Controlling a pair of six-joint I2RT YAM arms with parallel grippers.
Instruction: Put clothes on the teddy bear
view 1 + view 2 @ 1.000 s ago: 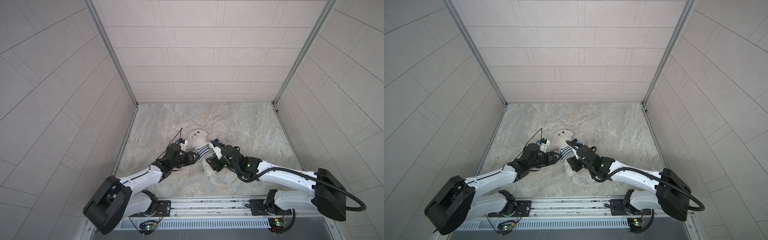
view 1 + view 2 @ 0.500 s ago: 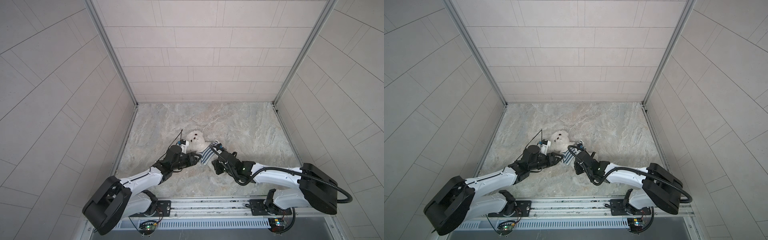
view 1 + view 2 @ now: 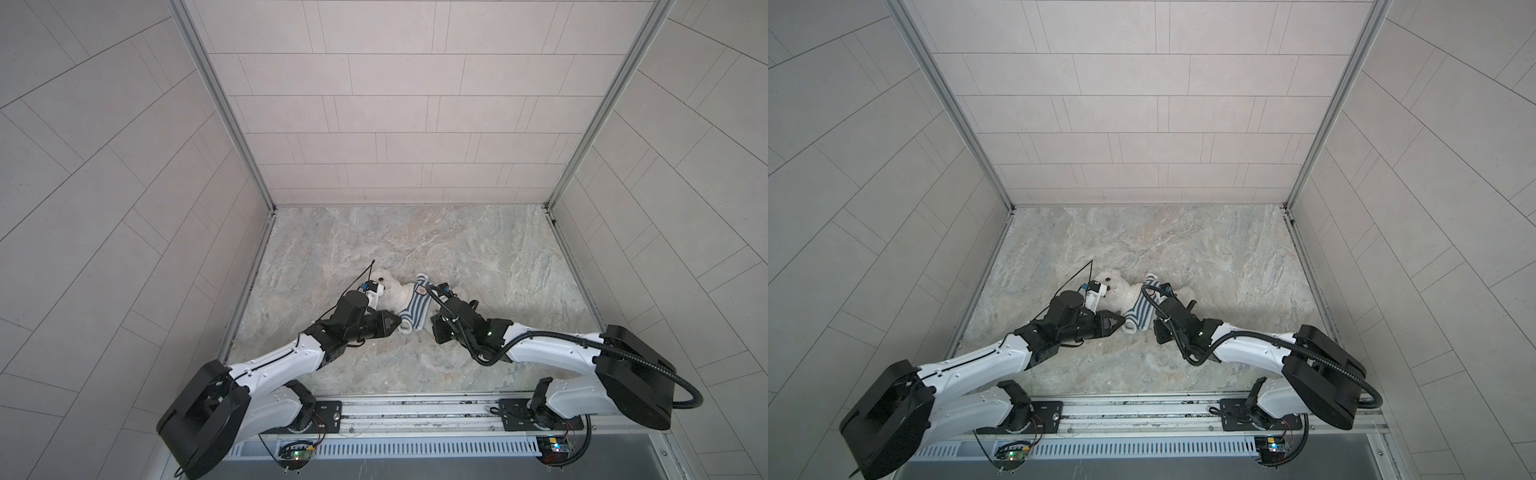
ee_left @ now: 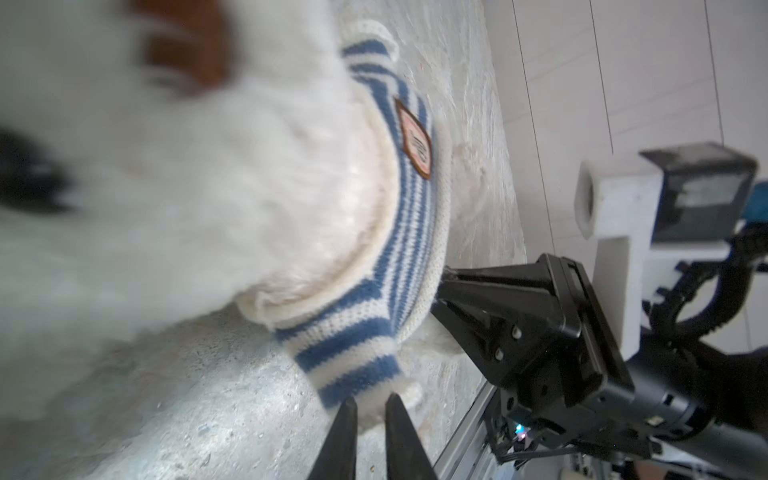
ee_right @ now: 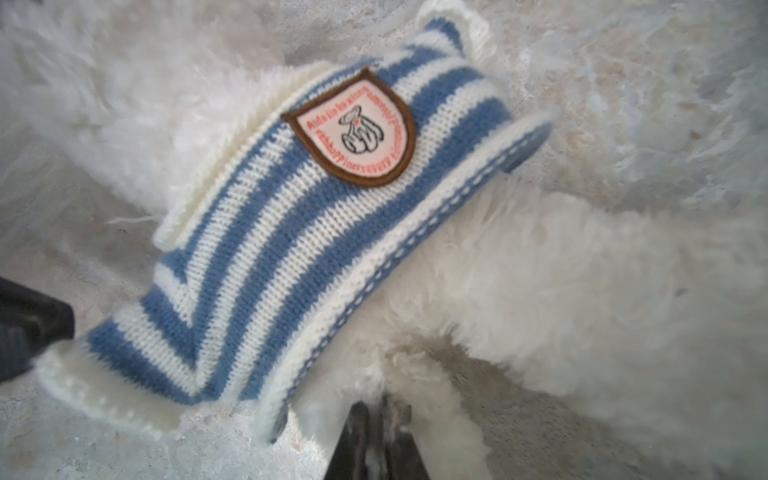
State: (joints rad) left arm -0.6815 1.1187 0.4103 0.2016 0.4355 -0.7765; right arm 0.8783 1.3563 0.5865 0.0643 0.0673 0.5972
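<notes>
Both have closed: left claw (image 4: 370, 401) pinches shirt (image 5: 270, 249) cuff, right claw (image 5: 378, 409) nips teddy bear (image 5: 540, 291) fur beside the hem.

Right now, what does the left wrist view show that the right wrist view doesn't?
Left wrist only: the blurred face of the teddy bear, the left gripper pinching the sleeve cuff, and the right gripper from outside, at the hem. Right wrist only: the badge face-on, and white fur between the right gripper's tips. Both: the striped shirt on the bear, over the marble table.
</notes>
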